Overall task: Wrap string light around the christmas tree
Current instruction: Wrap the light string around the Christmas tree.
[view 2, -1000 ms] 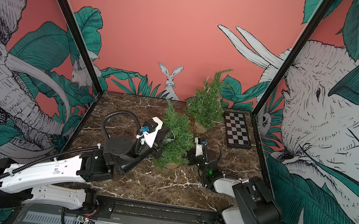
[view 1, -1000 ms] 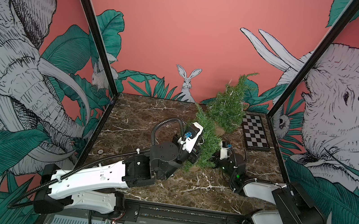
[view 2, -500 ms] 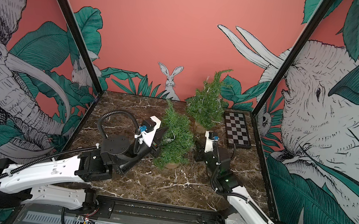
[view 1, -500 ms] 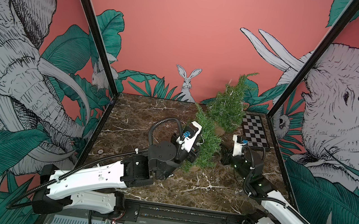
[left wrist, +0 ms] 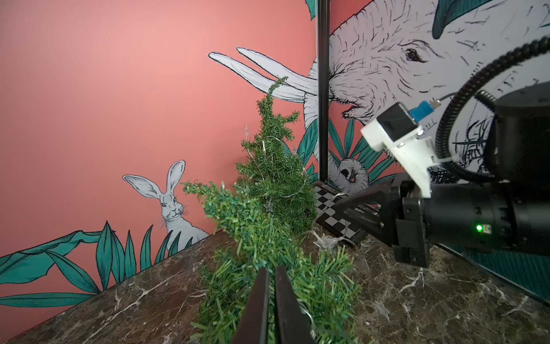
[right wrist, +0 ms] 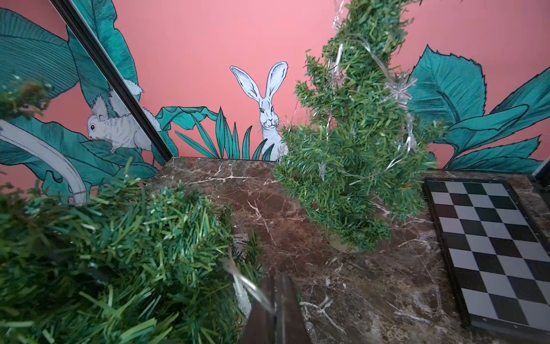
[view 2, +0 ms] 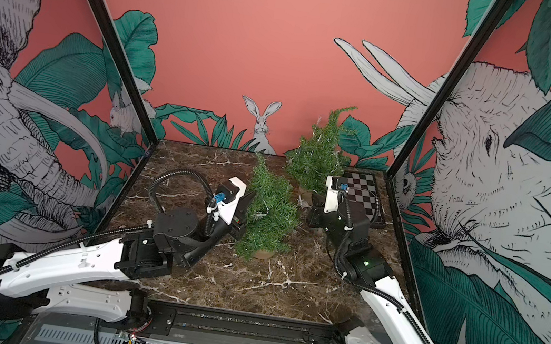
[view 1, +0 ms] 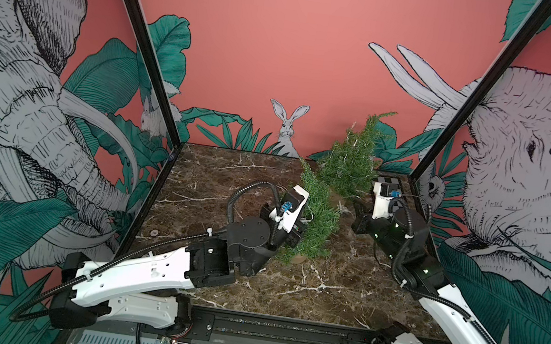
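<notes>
Two christmas trees on the bench (view 1: 230,174): near tree (view 1: 318,218), far tree (view 1: 351,161). One string light (right wrist: 397,89), one checkerboard (view 2: 365,195). Since a second ago the right arm reached back beside the far tree; the left stayed put. Left tool (left wrist: 271,269) pressed almost together, buried in near tree needles. Right tool (right wrist: 276,278) pinches the string light wire, which drapes the far tree and trails to the near tree.

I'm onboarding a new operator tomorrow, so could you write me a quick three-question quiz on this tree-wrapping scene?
1. What are the tips of the left claw pushed into?
2. True or false: the chessboard lies by the far tree, on the robot's right.
3. The right claw is: A wide open; B shut on the string light; C out of view.
Key: 1 the near tree; 2 true; 3 B.
</notes>
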Motion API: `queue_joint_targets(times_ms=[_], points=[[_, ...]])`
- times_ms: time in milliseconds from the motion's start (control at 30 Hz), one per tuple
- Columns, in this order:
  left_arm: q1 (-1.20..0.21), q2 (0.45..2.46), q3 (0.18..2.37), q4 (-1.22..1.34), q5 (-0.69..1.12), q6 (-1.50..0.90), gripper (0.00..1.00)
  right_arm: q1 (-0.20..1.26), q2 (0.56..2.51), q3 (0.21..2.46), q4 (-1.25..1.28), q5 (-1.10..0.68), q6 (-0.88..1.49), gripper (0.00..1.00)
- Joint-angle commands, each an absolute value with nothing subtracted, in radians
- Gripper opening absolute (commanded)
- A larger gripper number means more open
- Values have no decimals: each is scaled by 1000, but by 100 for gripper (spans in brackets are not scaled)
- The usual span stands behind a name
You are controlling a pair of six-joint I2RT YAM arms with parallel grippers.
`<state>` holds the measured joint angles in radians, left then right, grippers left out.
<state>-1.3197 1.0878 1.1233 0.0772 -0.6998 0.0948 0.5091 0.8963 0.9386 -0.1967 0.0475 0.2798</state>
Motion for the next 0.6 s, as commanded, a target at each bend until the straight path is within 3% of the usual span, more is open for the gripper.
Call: queue_joint_targets(times_ms=[0, 300, 567], points=[[-1321, 1065, 1153, 85, -702, 117, 11, 513, 880, 995, -266, 34, 232, 0], [-1321, 1098, 1195, -19, -422, 95, 38, 513, 866, 1162, -526, -109, 200, 0], [-1321, 1175, 1193, 2, -275, -2, 44, 512, 879, 1232, -599, -226, 283, 0]])
